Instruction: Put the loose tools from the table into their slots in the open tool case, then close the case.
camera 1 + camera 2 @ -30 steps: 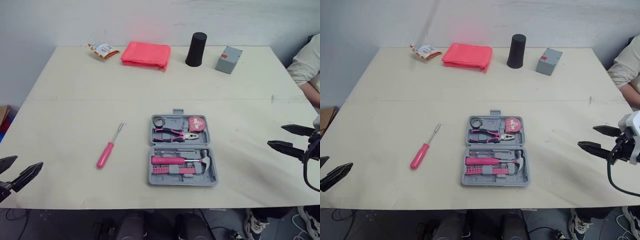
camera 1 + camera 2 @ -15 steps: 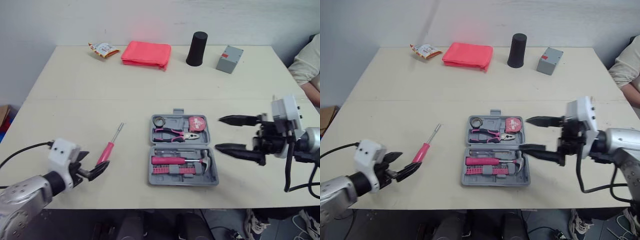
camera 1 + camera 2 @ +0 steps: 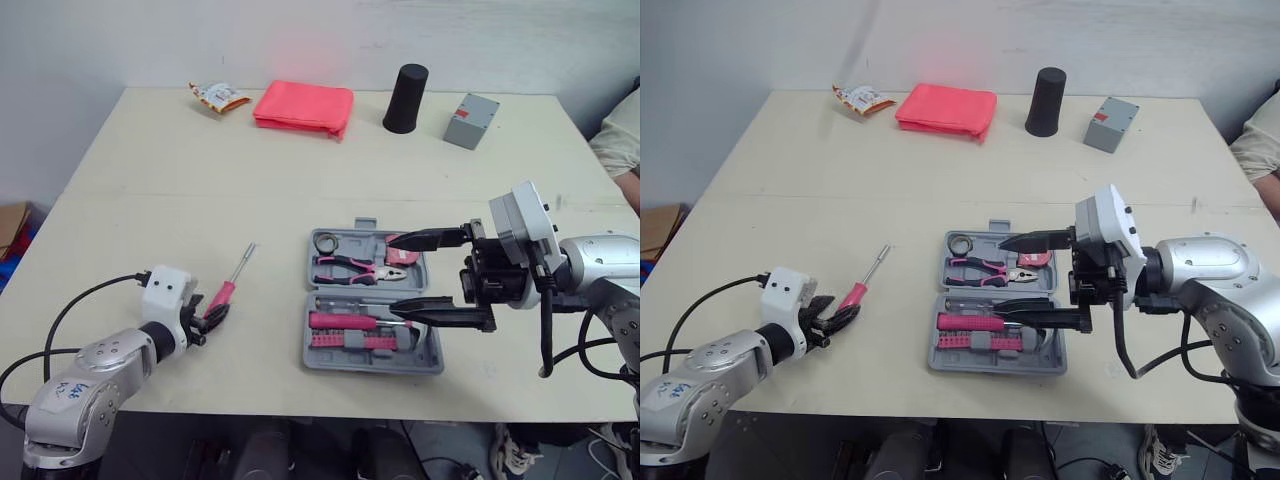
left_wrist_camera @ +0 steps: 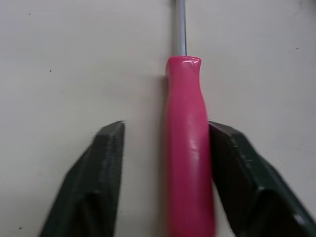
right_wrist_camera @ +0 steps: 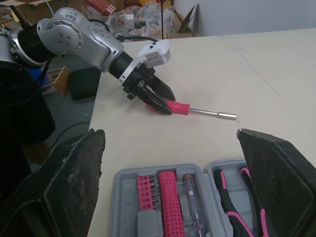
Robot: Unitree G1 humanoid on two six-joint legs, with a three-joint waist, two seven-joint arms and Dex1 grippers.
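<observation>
A pink-handled screwdriver (image 3: 228, 292) lies on the table left of the open grey tool case (image 3: 372, 364). My left gripper (image 3: 211, 318) sits around the middle of its handle (image 4: 187, 148). The fingers straddle the handle: one finger (image 4: 232, 163) touches it, the other (image 4: 98, 168) stands a little off, so the gripper is open. The case holds pliers (image 3: 350, 268), a hammer with a pink grip (image 3: 345, 321), bits and a tape measure. My right gripper (image 3: 393, 274) hovers wide open over the case's right half, holding nothing.
Along the table's far edge lie a snack packet (image 3: 220, 96), a folded red cloth (image 3: 303, 106), a black cup (image 3: 405, 99) and a grey box (image 3: 471, 107). A person's sleeve (image 3: 622, 135) shows at the far right. Bare tabletop surrounds the case.
Both arms came in from the table's sides. My left gripper reached the screwdriver handle and its fingers narrowed around it. My right gripper moved left over the case, still wide open.
</observation>
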